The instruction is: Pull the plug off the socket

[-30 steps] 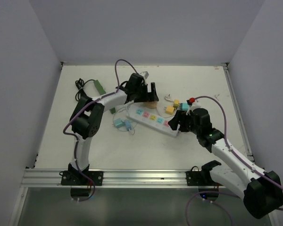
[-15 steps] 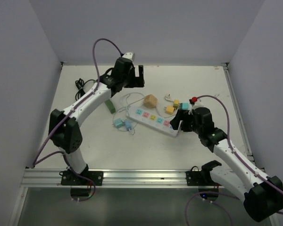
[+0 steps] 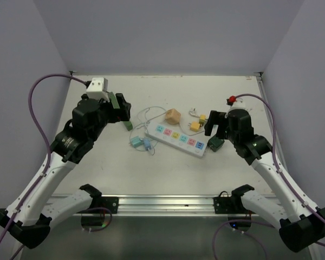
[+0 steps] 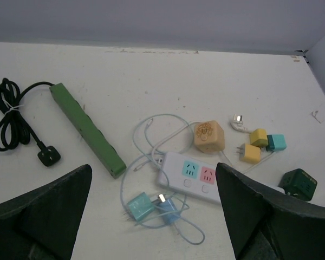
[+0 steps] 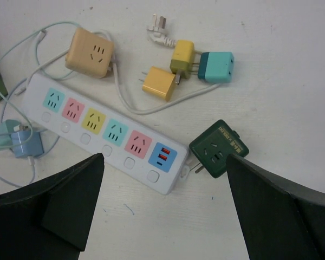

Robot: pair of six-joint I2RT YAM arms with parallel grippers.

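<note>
The white power strip lies mid-table, with all its sockets bare in the right wrist view. A dark green plug adapter lies loose on the table just off the strip's USB end, its prongs pointing at the strip. It also shows in the top view. My right gripper hovers above that end, open and empty. My left gripper is pulled back to the left, open and empty, high above the green power strip.
A tan cube adapter with a white cable lies behind the strip. Yellow plugs and a teal plug lie at back right. Teal and blue chargers lie in front. A green power strip with a black cord lies at left.
My left arm has drawn back from the tan cube to the left and risen. My right gripper has lifted off the strip's end, and the dark green plug now lies free beside it.
</note>
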